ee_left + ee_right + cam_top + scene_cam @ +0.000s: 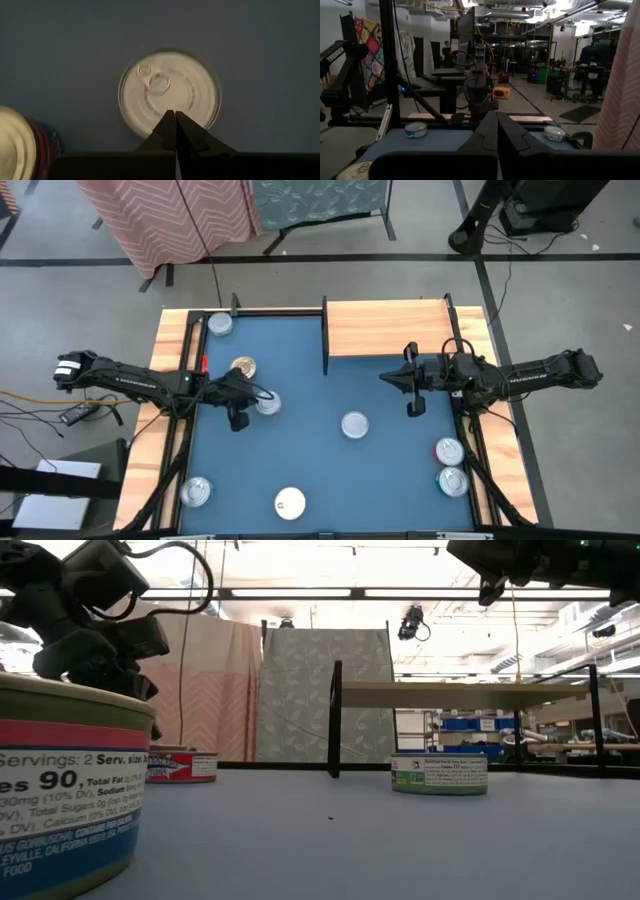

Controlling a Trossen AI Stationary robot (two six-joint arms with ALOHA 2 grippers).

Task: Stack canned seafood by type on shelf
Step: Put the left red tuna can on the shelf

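Several short round tins lie scattered on the blue table. My left gripper (pixel 240 408) (pixel 175 113) is shut and points down, just to the left of a silver-lidded tin (pixel 267 404) (pixel 169 92); I see no touch. A gold-lidded tin (pixel 243 368) stands just beyond it. My right gripper (pixel 387 378) (pixel 496 114) is shut, raised and level, pointing toward the table's left, in front of the shelf (pixel 390 328) (pixel 450 693). The shelf's light-wood plank sits between dark uprights at the table's far right. Another silver tin (pixel 354 424) rests mid-table.
Other tins: one at the far-left corner (pixel 219 325), one near-left (pixel 197 492), a white-lidded one at the near edge (pixel 290 502), two near-right (pixel 449 450) (pixel 453 480). Wooden rails (pixel 150 430) line the table's sides. In the low view a red-and-blue labelled tin (pixel 60 790) looms close.
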